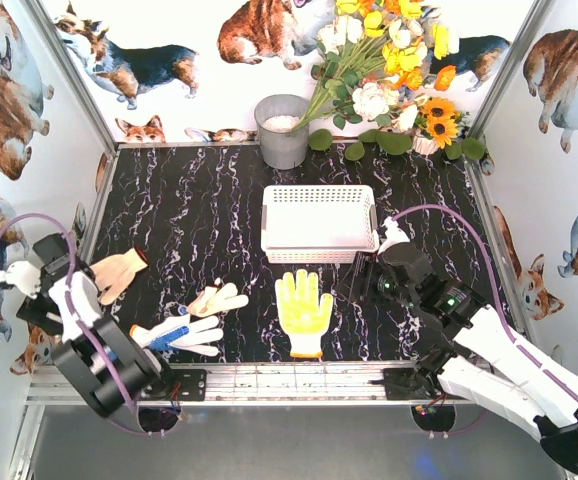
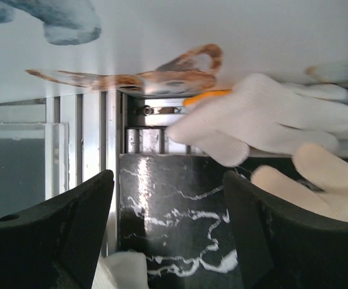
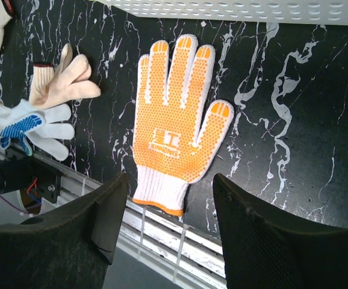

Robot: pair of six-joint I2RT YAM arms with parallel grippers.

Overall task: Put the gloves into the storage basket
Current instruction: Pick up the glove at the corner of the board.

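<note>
1. Storage basket (image 1: 319, 252): a white lattice-sided basket, sitting mid-table on the black marbled table (image 1: 189, 220), nearer its far edge.
2. Orange-dotted glove (image 1: 304, 312): lying flat and palm up just before the basket's near wall. Its fingers are pointing at the basket and its cuff toward the near edge.
3. Right gripper (image 1: 354, 285): hovering by the basket's near right corner, with its jaws standing apart and gripping nothing. The orange-dotted glove is lying just to its left. In the wrist view the cuff is showing between the two fingertips, flat on the surface and ungripped.
4. Blue-dotted glove (image 1: 179, 333): lying by the near edge, left of centre. A small cream glove (image 1: 217, 298) is lying just beside it on the far side.
5. Tan glove (image 1: 119, 272): lying at the left edge.
6. Left gripper (image 2: 168, 174): working at the left edge, with its jaws parted and marbled surface and a bit of white glove fabric showing between them. A white glove (image 2: 264, 114) with an orange cuff edge is lying beyond the tips, off to the right of that view and outside the gap. Which of the table's gloves it is cannot be told.
</note>
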